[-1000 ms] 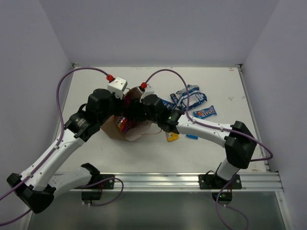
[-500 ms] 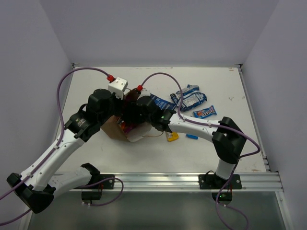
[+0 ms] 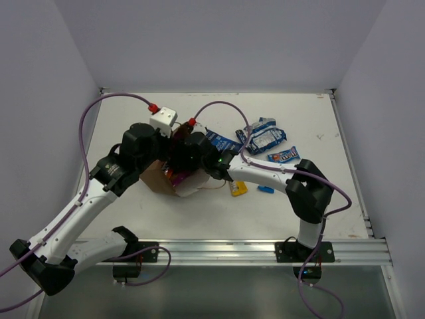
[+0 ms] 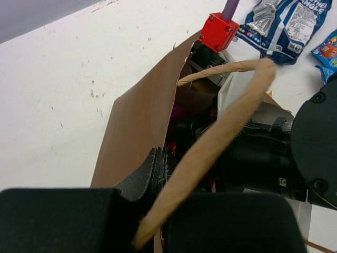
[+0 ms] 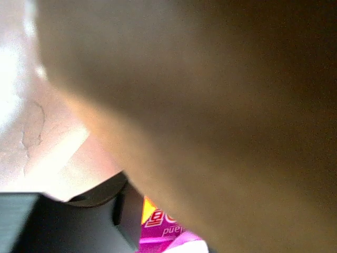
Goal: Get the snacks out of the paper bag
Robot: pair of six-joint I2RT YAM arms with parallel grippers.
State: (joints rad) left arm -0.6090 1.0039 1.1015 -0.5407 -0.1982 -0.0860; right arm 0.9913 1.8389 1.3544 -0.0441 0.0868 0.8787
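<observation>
- the bag point(image 3: 158, 178) lay on its side on the table point(image 3: 194, 102), left of centre, with its mouth toward the right arm.
- my left gripper point(image 4: 157, 171) had its fingers pressed together on the bag's paper edge at the mouth. a handle point(image 4: 221, 126) hung across in front of it.
- my right gripper point(image 3: 179, 161) was inside the mouth of the bag. its wrist view was mostly blurred brown paper.
- that view showed only one dark finger point(image 5: 95, 211), with a magenta pouch point(image 5: 168, 229) just beside it at the bottom. i could not tell whether the fingers were apart or gripping anything.
- several snacks lay out on the table to the right of the bag: a dark blue pack point(image 3: 221, 140) nearest it, then two blue-white packets point(image 3: 264, 135) lying together, and a blue bar point(image 3: 283, 156) just below them.
- a yellow bar point(image 3: 238, 189) lay near the mouth, and a small blue piece point(image 3: 265, 190) sat just to its right.
</observation>
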